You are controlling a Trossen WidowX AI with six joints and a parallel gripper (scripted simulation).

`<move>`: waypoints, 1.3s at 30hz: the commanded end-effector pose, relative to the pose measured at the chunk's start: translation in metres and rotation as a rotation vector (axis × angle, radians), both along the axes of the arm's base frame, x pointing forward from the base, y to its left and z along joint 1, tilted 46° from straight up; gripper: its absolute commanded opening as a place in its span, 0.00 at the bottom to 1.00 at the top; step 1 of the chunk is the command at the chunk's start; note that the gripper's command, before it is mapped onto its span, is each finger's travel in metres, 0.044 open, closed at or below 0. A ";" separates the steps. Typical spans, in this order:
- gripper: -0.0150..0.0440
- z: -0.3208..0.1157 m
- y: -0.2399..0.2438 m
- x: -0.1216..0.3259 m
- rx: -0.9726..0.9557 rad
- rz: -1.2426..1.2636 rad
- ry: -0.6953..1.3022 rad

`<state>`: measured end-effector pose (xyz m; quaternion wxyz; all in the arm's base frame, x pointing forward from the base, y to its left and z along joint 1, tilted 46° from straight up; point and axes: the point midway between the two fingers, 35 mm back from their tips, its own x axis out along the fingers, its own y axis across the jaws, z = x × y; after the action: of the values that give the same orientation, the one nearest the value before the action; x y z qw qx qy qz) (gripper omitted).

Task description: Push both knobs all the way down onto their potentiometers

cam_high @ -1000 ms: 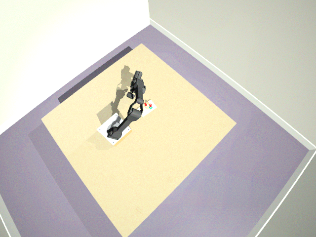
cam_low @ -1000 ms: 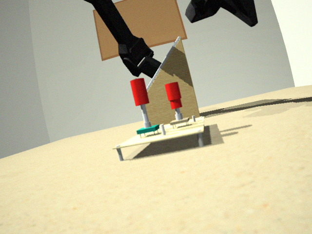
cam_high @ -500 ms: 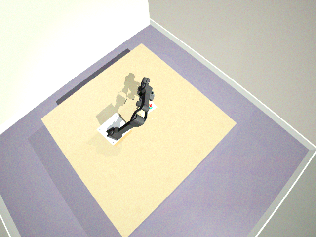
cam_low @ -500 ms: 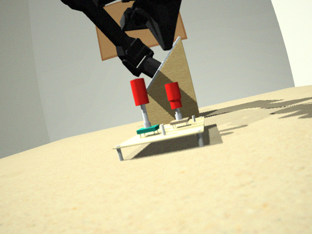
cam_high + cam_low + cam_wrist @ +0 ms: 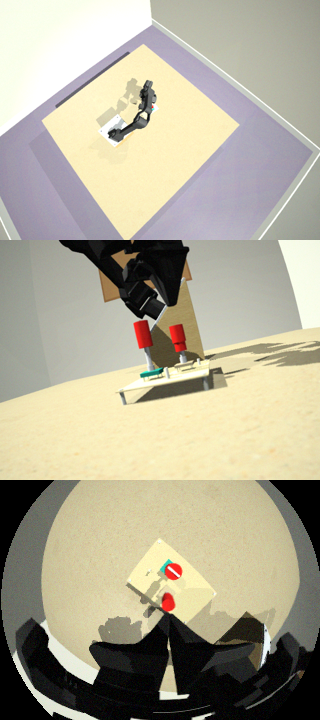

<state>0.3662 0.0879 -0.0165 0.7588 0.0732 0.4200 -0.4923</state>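
Note:
The circuit board (image 5: 186, 374) (image 5: 189, 578) (image 5: 156, 108) stands on short legs. One red knob (image 5: 143, 334) (image 5: 173, 571) sits high on its shaft above the green potentiometer (image 5: 151, 372), with a long bare shaft below it. The other red knob (image 5: 177, 333) (image 5: 168, 602) is stepped and stands above the beige potentiometer (image 5: 184, 364), with a shorter gap below it. My gripper (image 5: 171, 304) (image 5: 168, 616) is shut and empty. It hangs above the knobs, over the stepped knob's side in the exterior view, apart from both. The arm hides much of the board in the top view.
Small white pegs, one (image 5: 166, 373) beside the green potentiometer and one (image 5: 198, 361) near the beige one, stand up from the board. The arm's white base plate (image 5: 116, 119) is left of the board in the top view. A slanted wood-grain panel (image 5: 180, 317) rises behind the board.

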 end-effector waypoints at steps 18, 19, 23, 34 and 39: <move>0.25 -0.015 -0.017 0.003 -0.010 0.000 0.004; 0.25 -0.015 -0.017 0.003 -0.010 0.000 0.004; 0.25 -0.014 -0.016 0.002 -0.010 0.000 0.004; 0.25 -0.016 -0.018 0.003 -0.010 0.000 0.004; 0.25 -0.017 -0.019 0.003 -0.010 0.000 0.004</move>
<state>0.3688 0.0718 -0.0324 0.7583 0.0714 0.4204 -0.4932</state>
